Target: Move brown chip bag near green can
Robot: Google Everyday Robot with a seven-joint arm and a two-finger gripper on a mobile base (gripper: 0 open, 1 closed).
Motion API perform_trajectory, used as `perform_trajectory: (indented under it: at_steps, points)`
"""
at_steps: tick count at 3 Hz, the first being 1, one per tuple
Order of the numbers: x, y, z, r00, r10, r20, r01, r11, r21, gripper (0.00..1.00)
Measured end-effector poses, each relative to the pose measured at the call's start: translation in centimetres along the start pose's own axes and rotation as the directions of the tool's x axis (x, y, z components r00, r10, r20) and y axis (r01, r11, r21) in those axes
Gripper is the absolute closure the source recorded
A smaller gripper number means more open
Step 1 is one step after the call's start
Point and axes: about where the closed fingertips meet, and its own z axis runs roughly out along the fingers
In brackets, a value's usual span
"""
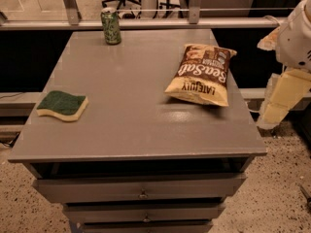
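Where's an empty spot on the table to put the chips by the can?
Bare tabletop right of the green can, and the middle between sponge and brown chip bag. Nowhere crowded. The gripper hangs beside the table's right edge.

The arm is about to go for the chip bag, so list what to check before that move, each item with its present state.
1. Brown chip bag free to grasp: ok. It lies on the right side of the table with nothing on it.
2. Green can upright: ok. It stands at the far left.
3. Route from bag to can: ok. It is bare tabletop, and the sponge lies at the near left, off that line.
4. Gripper over the bag: not ok. It hangs beyond the table's right edge, apart from the bag.
5. Bag near can: not ok, not yet done.
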Motion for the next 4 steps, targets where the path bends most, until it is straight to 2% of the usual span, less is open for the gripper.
perform_trajectory:
  at_steps: [2,3,4]
  points:
    - [-0.2,-6.1,3.9,0.993,0.062,0.098,-0.072,0.9923,0.100,0.00]
    - [-1.4,-9.2,7.4,0.971,0.154,0.181,-0.177,0.9776,0.114,0.00]
    - [-2.2,-10.4,9.1,0.952,0.214,0.220,-0.241,0.9650,0.103,0.00]
